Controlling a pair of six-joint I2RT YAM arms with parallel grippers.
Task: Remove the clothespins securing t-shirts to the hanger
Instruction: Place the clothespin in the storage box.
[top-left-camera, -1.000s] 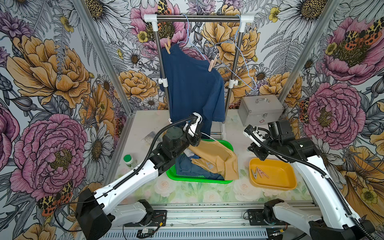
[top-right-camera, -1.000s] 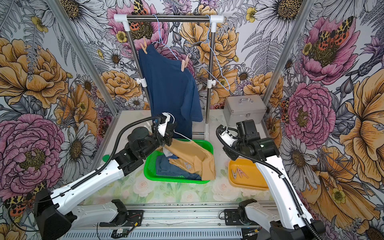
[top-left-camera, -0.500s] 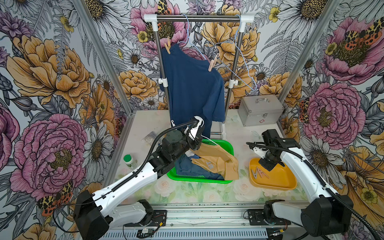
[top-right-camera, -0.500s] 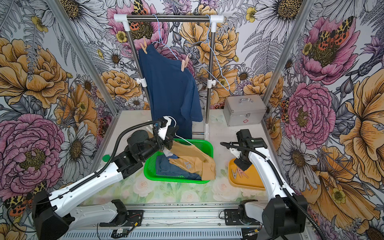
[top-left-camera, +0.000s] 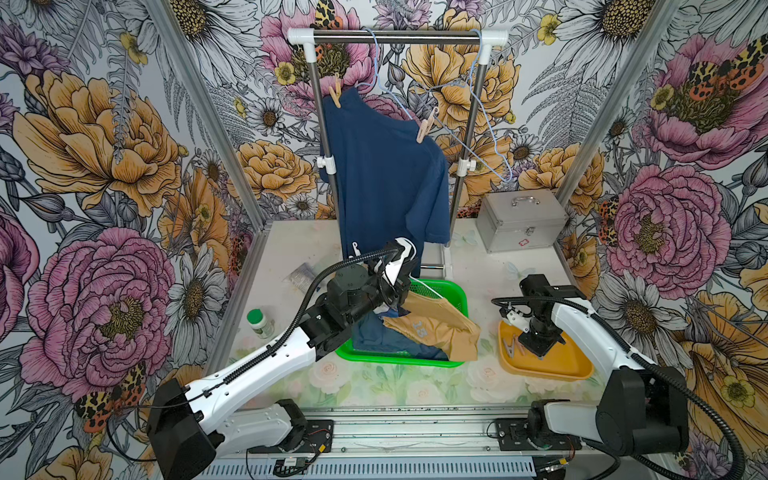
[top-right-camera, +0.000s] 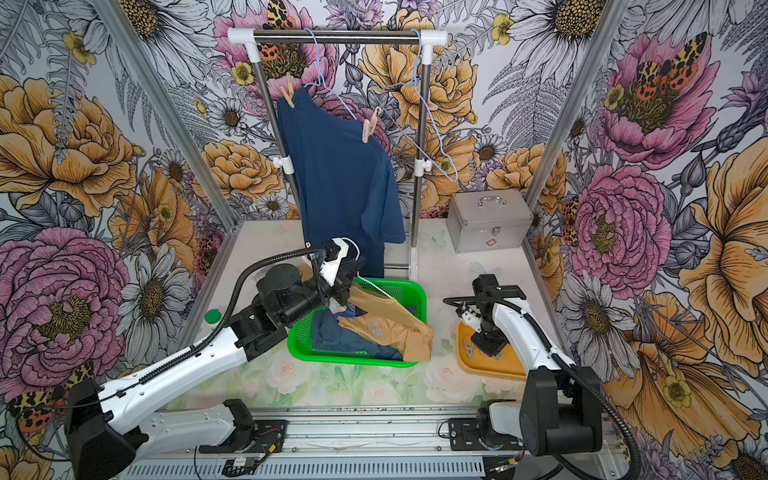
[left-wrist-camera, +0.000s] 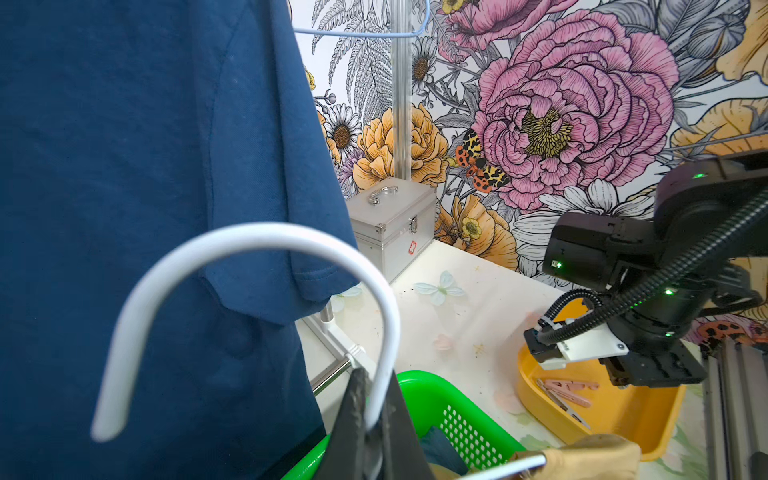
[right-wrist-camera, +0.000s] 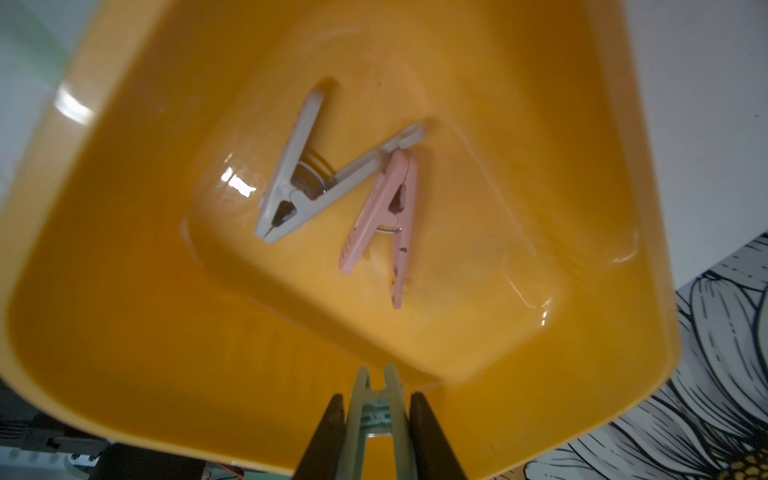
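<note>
A navy t-shirt (top-left-camera: 382, 174) hangs from a blue wire hanger on the rack, pinned by two peach clothespins (top-left-camera: 335, 96) (top-left-camera: 424, 126). A tan t-shirt (top-left-camera: 436, 328) and another navy one (top-left-camera: 374, 338) lie in the green basket (top-left-camera: 453, 286). My left gripper (left-wrist-camera: 374, 419) is shut on the neck of a white hanger (left-wrist-camera: 249, 241) above that basket. My right gripper (right-wrist-camera: 376, 399) is shut on a mint green clothespin (right-wrist-camera: 358, 415) low over the yellow tray (right-wrist-camera: 124, 291). A grey clothespin (right-wrist-camera: 299, 174) and a pink one (right-wrist-camera: 390, 216) lie in the tray.
A bare blue wire hanger (top-left-camera: 494, 137) hangs at the right end of the rack bar (top-left-camera: 395, 36). A silver case (top-left-camera: 519, 220) stands behind the tray. A green-capped bottle (top-left-camera: 259, 322) stands left of the basket.
My right arm has swung forward and down, from raised in front of the silver case to just over the yellow tray. The left arm has shifted only slightly, still holding the white hanger.
</note>
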